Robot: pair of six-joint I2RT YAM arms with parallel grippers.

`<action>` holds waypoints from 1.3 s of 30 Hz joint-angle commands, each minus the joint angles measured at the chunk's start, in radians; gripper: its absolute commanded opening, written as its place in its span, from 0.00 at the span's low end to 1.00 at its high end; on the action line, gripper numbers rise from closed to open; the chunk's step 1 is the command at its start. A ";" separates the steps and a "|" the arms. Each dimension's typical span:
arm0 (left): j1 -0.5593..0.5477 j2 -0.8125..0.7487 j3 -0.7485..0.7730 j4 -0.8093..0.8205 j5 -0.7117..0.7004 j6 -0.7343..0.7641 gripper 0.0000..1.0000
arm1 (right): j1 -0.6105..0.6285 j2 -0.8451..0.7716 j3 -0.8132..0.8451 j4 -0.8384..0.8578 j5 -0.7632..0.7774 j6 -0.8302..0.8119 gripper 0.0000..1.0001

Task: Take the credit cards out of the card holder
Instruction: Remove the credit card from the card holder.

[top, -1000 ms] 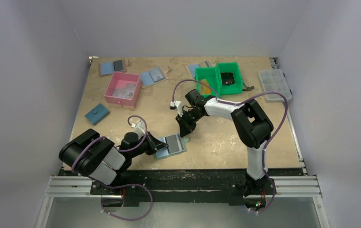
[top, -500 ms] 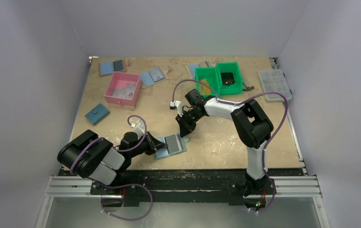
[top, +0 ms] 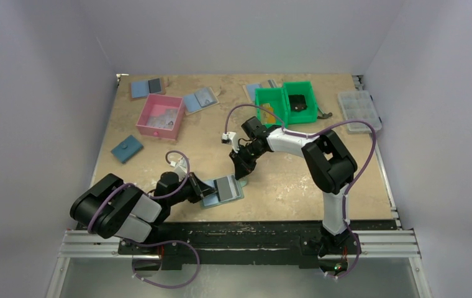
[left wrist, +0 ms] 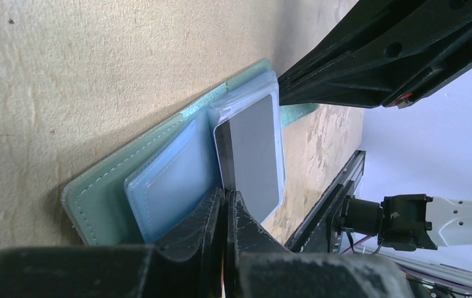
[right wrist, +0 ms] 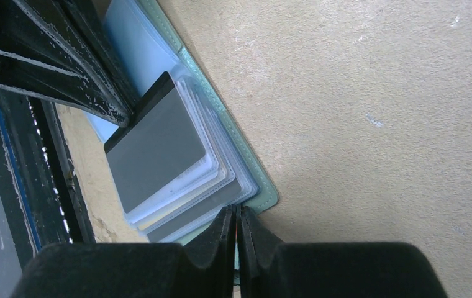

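On the speckled beige counter (top: 295, 180), near its front edge, the left jaws are pinched tight on the edge of the grey card in the open card holder (top: 223, 190). It is a flat, stitched grey-green cover with glossy pale blue sleeves. The right jaws nip its far right corner.

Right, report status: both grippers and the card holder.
Left gripper shut, tips at the open card holder's fold. Right gripper shut on its far right corner. Nothing lying on the holder.
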 commanded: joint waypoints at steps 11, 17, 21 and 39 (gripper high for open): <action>0.032 -0.020 -0.016 -0.027 0.031 0.047 0.01 | -0.003 0.046 -0.007 -0.023 0.111 -0.036 0.13; 0.034 -0.017 -0.042 -0.006 0.029 0.025 0.26 | -0.002 0.049 -0.008 -0.025 0.108 -0.036 0.13; 0.034 0.005 -0.049 0.031 0.024 0.005 0.33 | -0.002 0.049 -0.008 -0.025 0.107 -0.036 0.13; 0.032 0.586 -0.082 0.758 0.094 -0.185 0.02 | 0.005 0.054 -0.004 -0.028 0.097 -0.039 0.13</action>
